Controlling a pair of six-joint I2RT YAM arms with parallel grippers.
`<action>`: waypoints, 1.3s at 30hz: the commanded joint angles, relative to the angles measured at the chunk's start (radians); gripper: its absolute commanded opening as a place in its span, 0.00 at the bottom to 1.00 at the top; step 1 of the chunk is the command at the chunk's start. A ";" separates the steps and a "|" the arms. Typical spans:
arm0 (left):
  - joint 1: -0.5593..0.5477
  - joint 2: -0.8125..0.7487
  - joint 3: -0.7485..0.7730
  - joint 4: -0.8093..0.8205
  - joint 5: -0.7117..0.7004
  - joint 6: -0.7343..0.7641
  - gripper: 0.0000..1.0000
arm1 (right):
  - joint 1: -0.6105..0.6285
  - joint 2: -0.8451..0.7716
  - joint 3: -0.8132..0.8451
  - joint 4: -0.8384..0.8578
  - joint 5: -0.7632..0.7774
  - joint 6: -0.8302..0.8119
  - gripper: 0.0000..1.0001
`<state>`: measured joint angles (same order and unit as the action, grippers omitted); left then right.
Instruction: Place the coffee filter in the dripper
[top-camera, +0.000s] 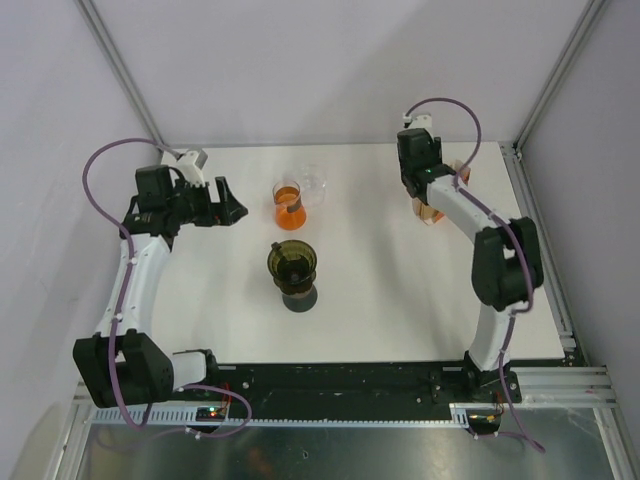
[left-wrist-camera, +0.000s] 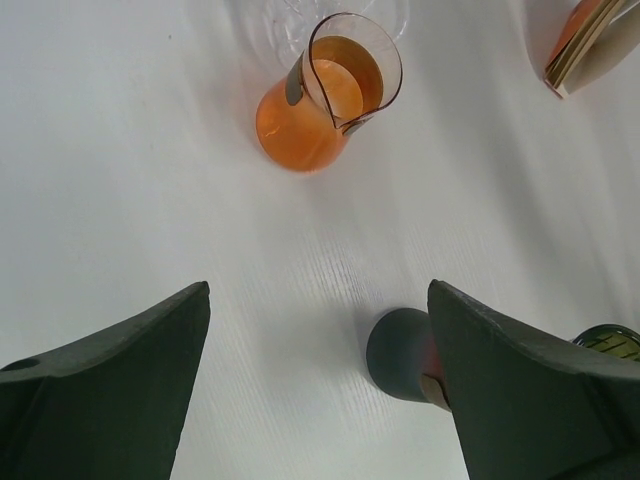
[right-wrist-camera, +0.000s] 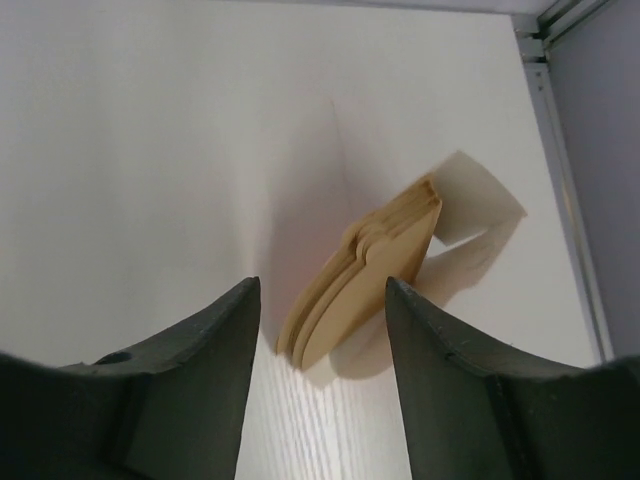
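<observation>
Coffee filter stack lies far right on the counter: our left pincer hangs released and empty, the dripper waits mid-counter, and our right pincer hovers above the stack, not yet clenched, so we should nip just a single sheet.

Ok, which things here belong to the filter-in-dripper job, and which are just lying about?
Job: stack of paper filters, below the right tool; green dripper, mid-table.
Lying about: orange carafe; clear glass behind it.
</observation>
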<state>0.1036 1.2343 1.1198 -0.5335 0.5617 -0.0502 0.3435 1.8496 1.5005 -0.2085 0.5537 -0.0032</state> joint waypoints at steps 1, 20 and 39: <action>0.003 -0.018 -0.017 0.048 0.031 0.024 0.93 | 0.014 0.124 0.177 -0.045 0.146 -0.083 0.56; 0.004 0.009 -0.025 0.061 0.066 0.018 0.93 | 0.023 0.266 0.217 -0.062 0.311 -0.082 0.73; 0.013 0.003 -0.027 0.061 0.108 0.012 0.93 | -0.030 0.220 0.044 -0.042 0.204 0.106 0.76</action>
<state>0.1055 1.2503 1.0954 -0.4953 0.6365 -0.0509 0.3313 2.1281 1.5639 -0.2691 0.7906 0.0452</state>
